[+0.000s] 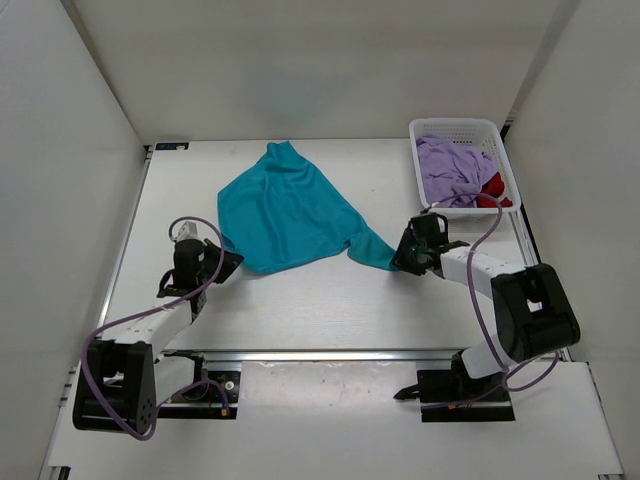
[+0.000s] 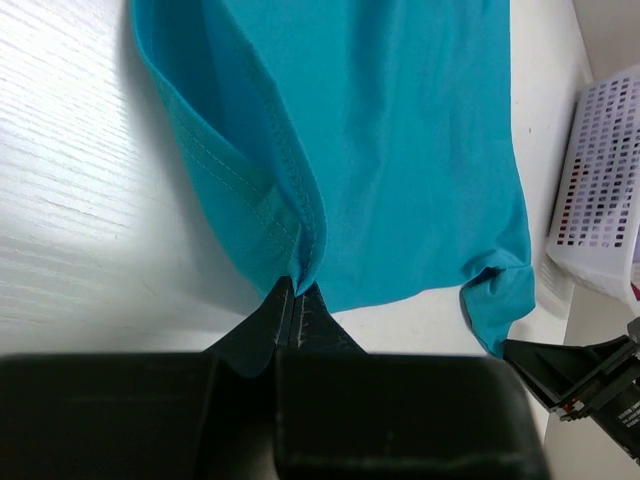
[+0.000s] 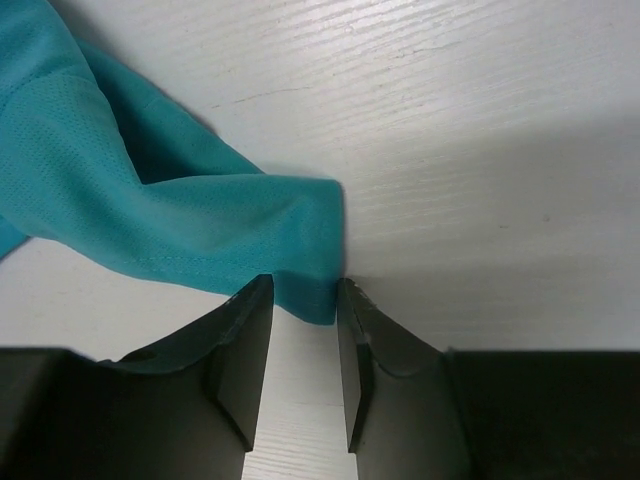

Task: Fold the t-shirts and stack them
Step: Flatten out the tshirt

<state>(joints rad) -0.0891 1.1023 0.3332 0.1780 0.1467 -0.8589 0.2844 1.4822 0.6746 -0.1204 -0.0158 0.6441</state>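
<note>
One rumpled, half-spread teal t-shirt (image 1: 290, 208)

The right tool (image 3: 303, 287) holds its two dark fingers (image 3: 240, 350) apart. The hemmed end of the teal t-shirt (image 3: 150, 210) lies between their tips. From there the cloth runs off left across the white, wood-grained table (image 3: 480, 120).

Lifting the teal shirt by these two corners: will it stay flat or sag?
Likely sags: the shirt lies in soft folds. Probably light; thin hem bunches in the left gripper. May slip from the right gripper, which straddles only the tip.
</note>
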